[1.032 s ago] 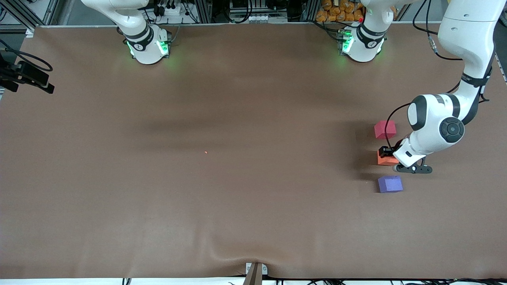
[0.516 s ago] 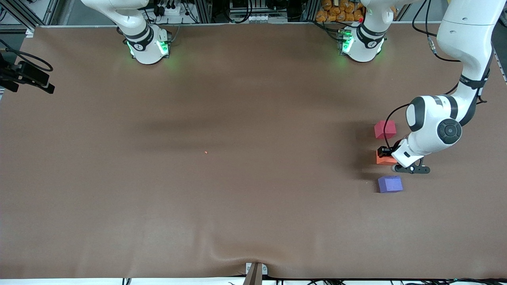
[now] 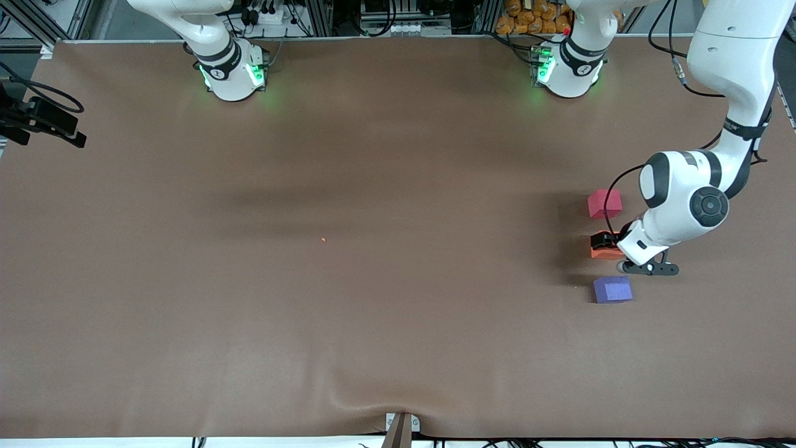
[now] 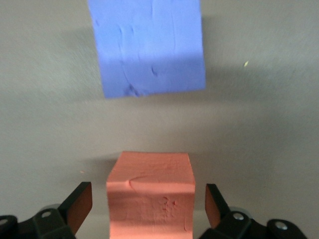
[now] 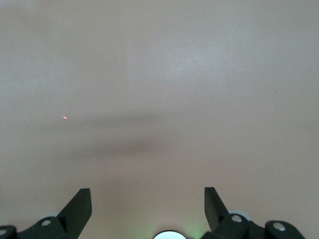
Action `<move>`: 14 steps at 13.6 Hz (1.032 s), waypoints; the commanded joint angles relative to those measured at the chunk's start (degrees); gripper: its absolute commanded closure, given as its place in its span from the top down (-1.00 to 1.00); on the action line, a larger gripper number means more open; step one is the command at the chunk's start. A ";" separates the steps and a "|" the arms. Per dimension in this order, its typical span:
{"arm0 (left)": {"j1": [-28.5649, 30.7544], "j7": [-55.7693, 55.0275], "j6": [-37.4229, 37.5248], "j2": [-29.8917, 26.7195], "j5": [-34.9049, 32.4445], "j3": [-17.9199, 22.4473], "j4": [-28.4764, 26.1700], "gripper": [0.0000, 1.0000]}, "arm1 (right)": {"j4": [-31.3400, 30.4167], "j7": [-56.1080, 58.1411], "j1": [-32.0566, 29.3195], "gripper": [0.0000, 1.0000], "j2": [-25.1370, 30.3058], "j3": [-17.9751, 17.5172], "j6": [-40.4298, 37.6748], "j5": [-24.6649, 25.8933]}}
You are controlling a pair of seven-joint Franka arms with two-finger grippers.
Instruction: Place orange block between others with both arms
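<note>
The orange block (image 3: 602,252) (image 4: 149,194) rests on the table in a row, between the red-pink cube (image 3: 604,203), which is farther from the front camera, and the purple-blue cube (image 3: 612,289) (image 4: 149,47), which is nearer. My left gripper (image 3: 606,244) (image 4: 148,201) is down around the orange block and open, with a gap showing on each side between the block and the fingers. My right gripper (image 5: 148,199) hangs open over bare table near its own base, with nothing between its fingers. It shows at the left edge of the front view.
The brown table cover (image 3: 373,186) has a wrinkle at its near edge (image 3: 373,398). A tiny orange speck (image 3: 323,239) (image 5: 65,117) lies mid-table. A black gripper sticks in at the right arm's end.
The left gripper's fingers have spread apart and let go of the orange block, which stays on the table. The left arm barely shifted. The right arm has not moved.
</note>
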State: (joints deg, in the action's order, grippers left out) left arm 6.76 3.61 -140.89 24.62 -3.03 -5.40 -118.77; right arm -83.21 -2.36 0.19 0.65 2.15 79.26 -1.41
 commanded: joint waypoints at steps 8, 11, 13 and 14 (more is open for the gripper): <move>0.00 -3.52 18.27 -11.52 -0.40 -0.40 9.16 1.00 | 0.68 -0.90 0.69 1.00 -0.38 0.14 -0.15 1.32; 0.00 -3.78 21.00 -13.97 -0.31 -0.40 11.36 1.00 | 0.68 -0.90 0.69 1.00 -0.38 0.14 -0.15 1.23; -0.09 -3.87 25.20 -15.64 -0.31 -1.10 13.73 1.00 | 0.68 -0.98 0.69 1.00 -0.47 0.14 -0.15 1.32; 0.18 -4.04 27.75 -16.18 -0.22 -2.24 15.57 1.00 | 0.68 -0.90 0.77 1.00 -0.38 0.14 -0.15 1.24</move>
State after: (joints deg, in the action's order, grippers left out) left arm 6.72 1.07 -117.89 10.39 -3.03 -5.97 -105.78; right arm -83.21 -2.36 0.20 0.58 2.15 79.27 -1.38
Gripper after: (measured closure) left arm 0.000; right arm 0.000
